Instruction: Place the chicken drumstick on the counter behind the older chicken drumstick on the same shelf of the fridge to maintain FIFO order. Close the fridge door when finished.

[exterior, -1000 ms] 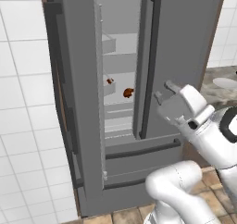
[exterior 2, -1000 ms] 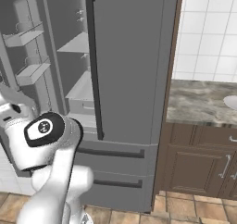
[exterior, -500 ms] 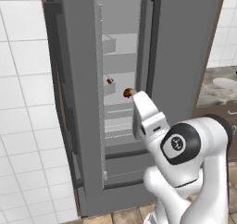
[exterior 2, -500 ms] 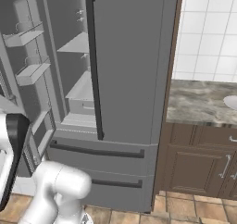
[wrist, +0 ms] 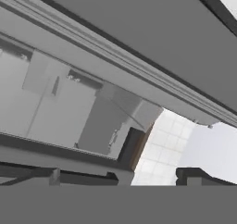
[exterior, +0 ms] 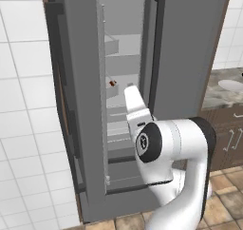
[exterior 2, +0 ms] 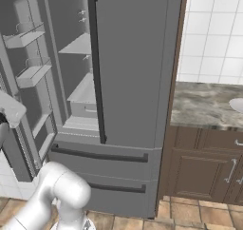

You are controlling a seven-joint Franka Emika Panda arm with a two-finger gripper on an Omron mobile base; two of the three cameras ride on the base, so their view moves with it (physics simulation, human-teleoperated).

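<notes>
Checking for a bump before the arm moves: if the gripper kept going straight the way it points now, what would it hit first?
Probably the fridge itself: the hand view looks close along grey door and frame panels. Depth there is hard to judge.

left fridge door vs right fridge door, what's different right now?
The left dark grey fridge door is swung open and shows pale rack shelves on its inner side; the right dark grey fridge door is shut, showing its flat front. Both carry a long dark vertical handle.
</notes>
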